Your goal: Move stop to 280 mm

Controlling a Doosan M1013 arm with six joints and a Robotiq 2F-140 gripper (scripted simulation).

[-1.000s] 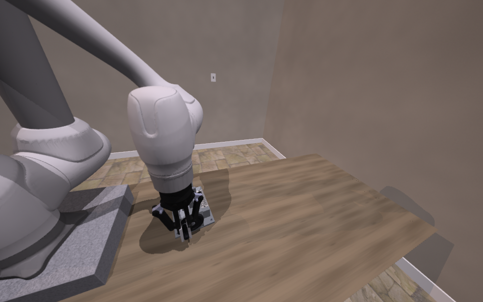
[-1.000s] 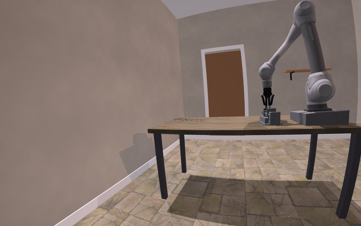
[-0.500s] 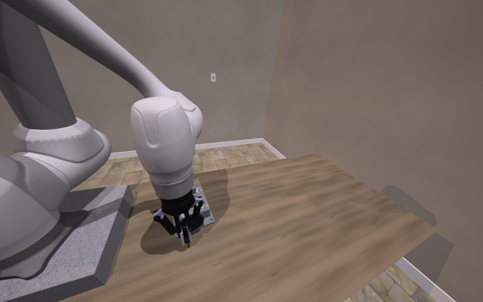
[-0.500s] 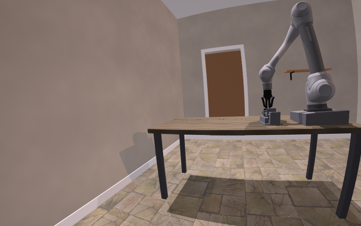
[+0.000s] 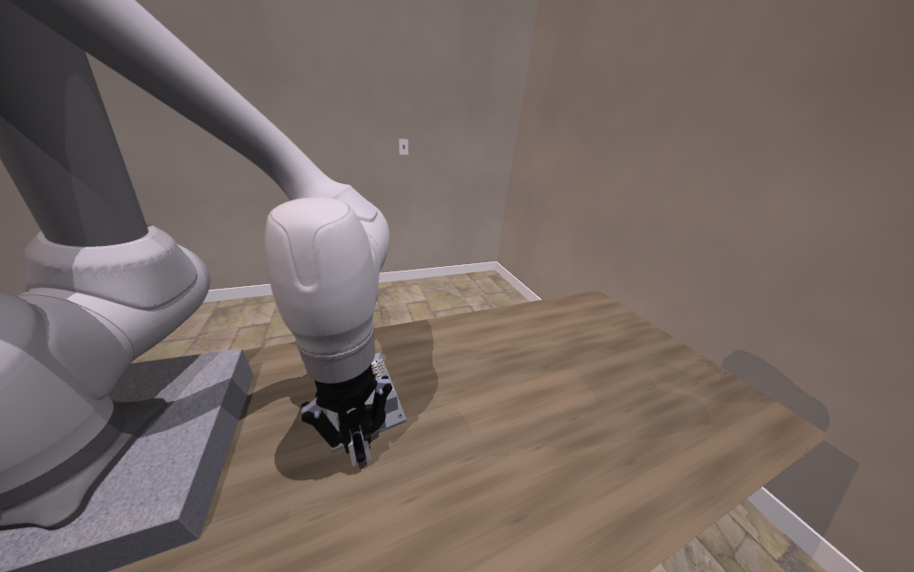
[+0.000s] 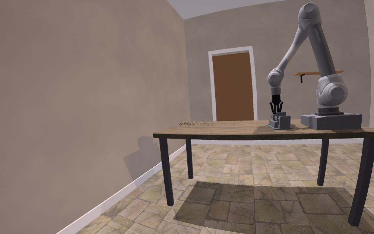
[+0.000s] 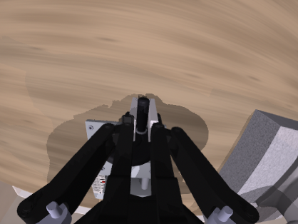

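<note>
Pinching claw [image 5: 359, 449] [image 6: 275, 112] [image 7: 142, 106]: tips shut on crank handle [image 5: 360, 452] [image 7: 142, 112]
Handwheel [image 6: 273, 113] [image 7: 140, 154]: below claw, on stop unit [image 5: 392, 404] [image 6: 284, 122] [image 7: 142, 172]; prob. stiff, light turn — hold knob, follow arc
Scale [image 5: 378, 367] [image 7: 99, 184]: partly hidden, 280 mm unconfirmed
Plinth [image 5: 157, 464] [image 6: 336, 122] [image 7: 246, 153]: beside unit, apart — prob. OK; fingers block view

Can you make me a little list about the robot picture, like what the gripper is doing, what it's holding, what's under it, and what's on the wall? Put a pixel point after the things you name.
gripper: black, two-fingered [image 5: 360, 455] [image 6: 273, 116] [image 7: 142, 114], pointing down, closed on something
held: black upright handle [image 7: 142, 114] of the handwheel
under it: grey metal device with a flat plate [image 5: 400, 416] [image 6: 284, 122] [image 7: 93, 129]
device stands on: brown wooden table [image 5: 539, 404] [image 6: 234, 128] [image 7: 142, 46]
on the wall: small white plate [image 5: 403, 146]
stop setting: can't be read
</note>
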